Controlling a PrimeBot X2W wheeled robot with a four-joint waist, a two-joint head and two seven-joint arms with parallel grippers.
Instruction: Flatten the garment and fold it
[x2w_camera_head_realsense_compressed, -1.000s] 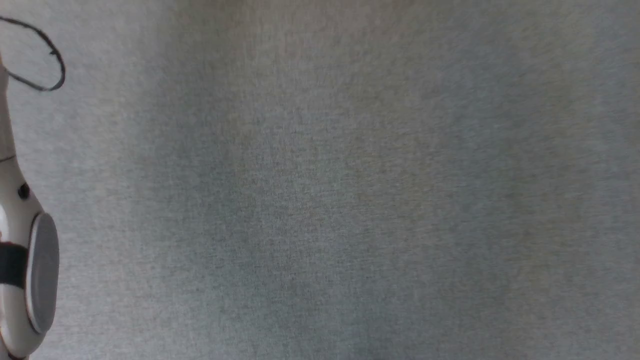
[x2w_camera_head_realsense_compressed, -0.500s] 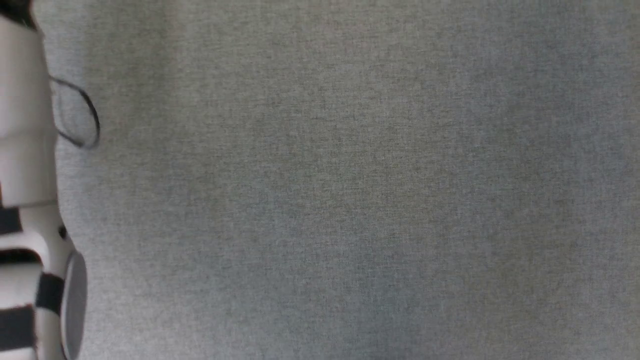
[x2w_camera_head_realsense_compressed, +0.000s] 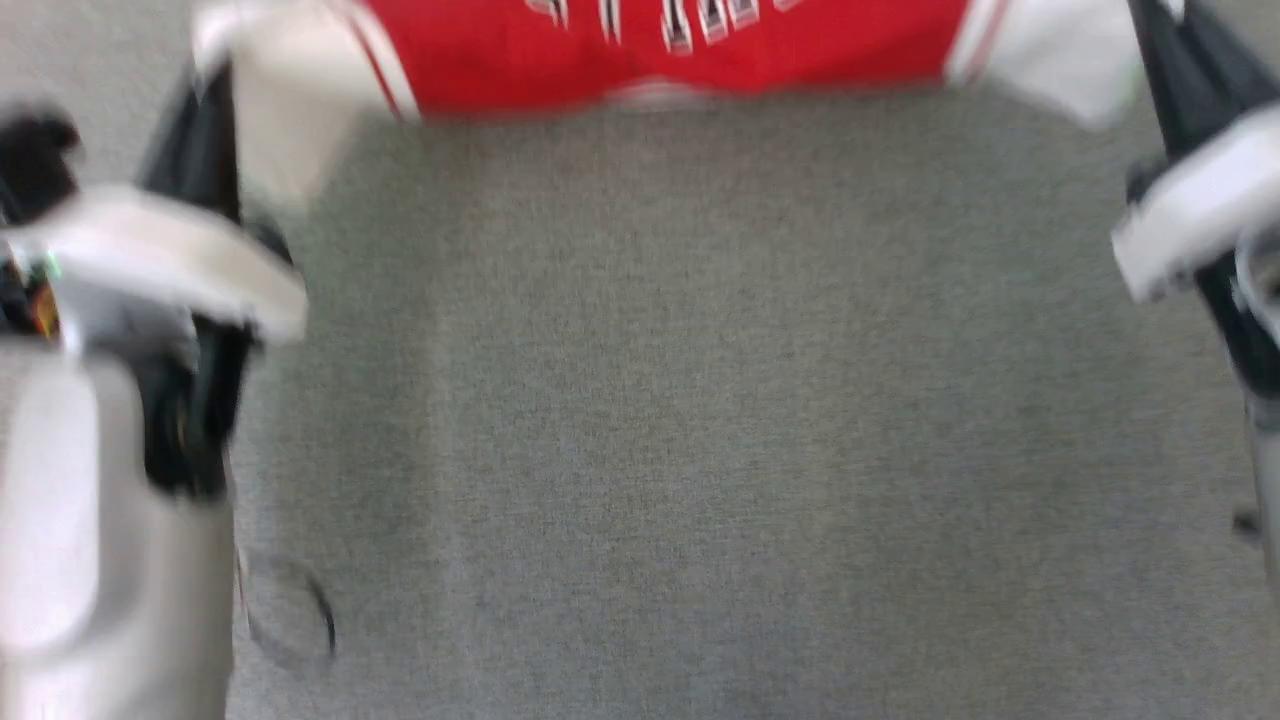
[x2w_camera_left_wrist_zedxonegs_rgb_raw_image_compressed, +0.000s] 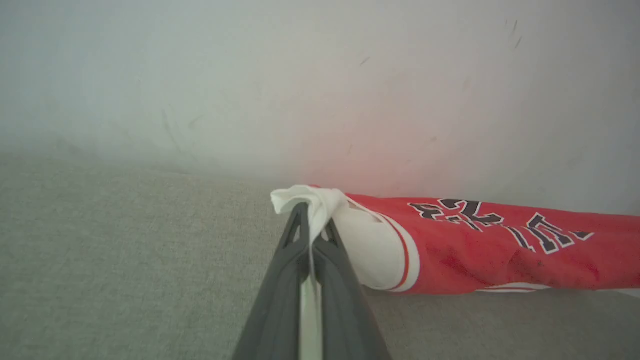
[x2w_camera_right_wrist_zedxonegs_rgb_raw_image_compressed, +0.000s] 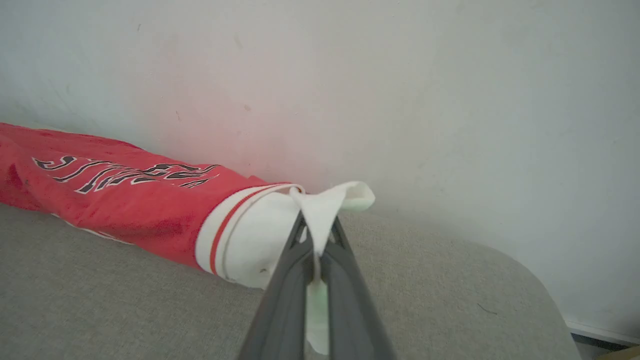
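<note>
Pinching one white sleeve (x2w_camera_left_wrist_zedxonegs_rgb_raw_image_compressed: 370, 250) each, the left end effector (x2w_camera_left_wrist_zedxonegs_rgb_raw_image_compressed: 312, 220) and right end effector (x2w_camera_right_wrist_zedxonegs_rgb_raw_image_compressed: 316, 225) hold the red block-lettered T-shirt (x2w_camera_left_wrist_zedxonegs_rgb_raw_image_compressed: 475, 255) stretched, apparently for flattening, along the far edge of the grey fabric tabletop (x2w_camera_left_wrist_zedxonegs_rgb_raw_image_compressed: 125, 280).

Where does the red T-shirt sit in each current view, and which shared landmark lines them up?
Head view: the garment runs along the top edge, white sleeves toward both upper corners.
Left wrist view: right of centre, reaching the right edge; the left end effector pinches its sleeve.
Right wrist view: left half, reaching the left edge; the right end effector pinches the other sleeve.
Shared landmark: the black-and-white lettering.
</note>
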